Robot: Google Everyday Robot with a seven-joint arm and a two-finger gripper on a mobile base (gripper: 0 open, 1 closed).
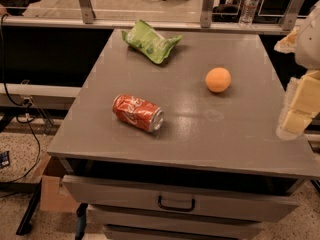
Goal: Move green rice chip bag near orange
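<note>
The green rice chip bag [150, 42], crinkled light-green foil, lies at the far left-centre of the grey table top [200, 134]. The orange [218, 79] sits to the right of the middle, well apart from the bag. My gripper [299, 111] shows at the right edge of the view as pale yellow-white blocks over the table's right edge. It is to the right of the orange, nearer the front, and far from the bag. It holds nothing that I can see.
A red soda can [138, 113] lies on its side at the left-front of the table. A clear water bottle [249, 5] stands behind the table on the far ledge. A drawer [176, 200] under the top stands slightly open.
</note>
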